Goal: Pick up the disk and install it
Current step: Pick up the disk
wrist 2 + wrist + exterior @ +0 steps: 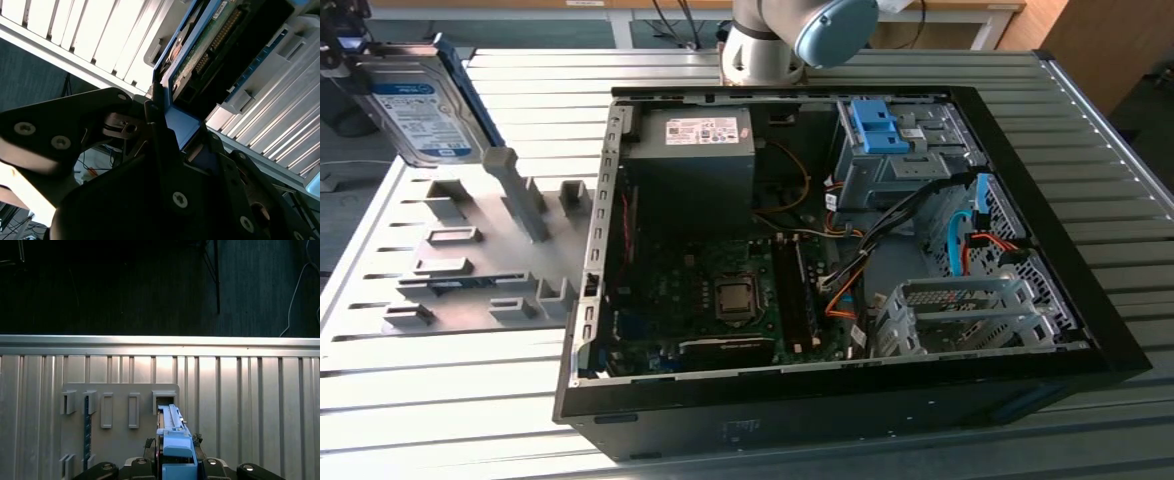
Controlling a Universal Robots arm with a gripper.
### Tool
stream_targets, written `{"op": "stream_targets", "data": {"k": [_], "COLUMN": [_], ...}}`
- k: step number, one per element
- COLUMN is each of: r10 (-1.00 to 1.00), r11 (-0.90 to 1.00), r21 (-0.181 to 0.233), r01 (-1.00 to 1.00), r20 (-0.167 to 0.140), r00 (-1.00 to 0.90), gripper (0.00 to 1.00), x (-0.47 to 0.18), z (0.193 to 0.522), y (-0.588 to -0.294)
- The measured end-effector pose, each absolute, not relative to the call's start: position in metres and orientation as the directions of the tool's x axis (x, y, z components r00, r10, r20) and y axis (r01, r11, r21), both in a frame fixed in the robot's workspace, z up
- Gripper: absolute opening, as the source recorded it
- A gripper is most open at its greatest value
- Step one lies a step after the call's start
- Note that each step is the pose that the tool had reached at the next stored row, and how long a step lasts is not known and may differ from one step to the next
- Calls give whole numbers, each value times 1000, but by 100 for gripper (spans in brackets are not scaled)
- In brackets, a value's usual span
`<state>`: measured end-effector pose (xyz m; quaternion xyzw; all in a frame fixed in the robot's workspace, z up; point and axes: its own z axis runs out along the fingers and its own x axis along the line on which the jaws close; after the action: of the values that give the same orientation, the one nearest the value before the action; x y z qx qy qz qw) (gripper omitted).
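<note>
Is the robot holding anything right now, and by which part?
Yes. Its hand is shut on the disk, gripping one end of it across a blue side rail, above the grey rack.

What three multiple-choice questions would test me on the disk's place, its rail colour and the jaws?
1. The disk is: A in the computer case; B held up over the grey rack; C flat on the table.
2. Its side rail is: A red; B blue; C yellow.
3. The jaws are: A shut on the disk; B open beside it; C far from it.
Answers: B, the exterior view shows it above the rack; B, blue edge in both wrist views; A, they clamp it in the second wrist view.
</note>
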<state>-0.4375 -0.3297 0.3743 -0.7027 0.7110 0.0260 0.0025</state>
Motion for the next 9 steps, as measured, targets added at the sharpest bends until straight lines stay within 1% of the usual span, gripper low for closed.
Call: {"op": "stream_targets", "data": {"k": [9], "r10": [-999], "r11": [11], "r21": [34], "r01": [-999], "r20": [-40], "r00": [-12], "gripper": [36], "x": [-437], "z": [379], "y": [-330]}}
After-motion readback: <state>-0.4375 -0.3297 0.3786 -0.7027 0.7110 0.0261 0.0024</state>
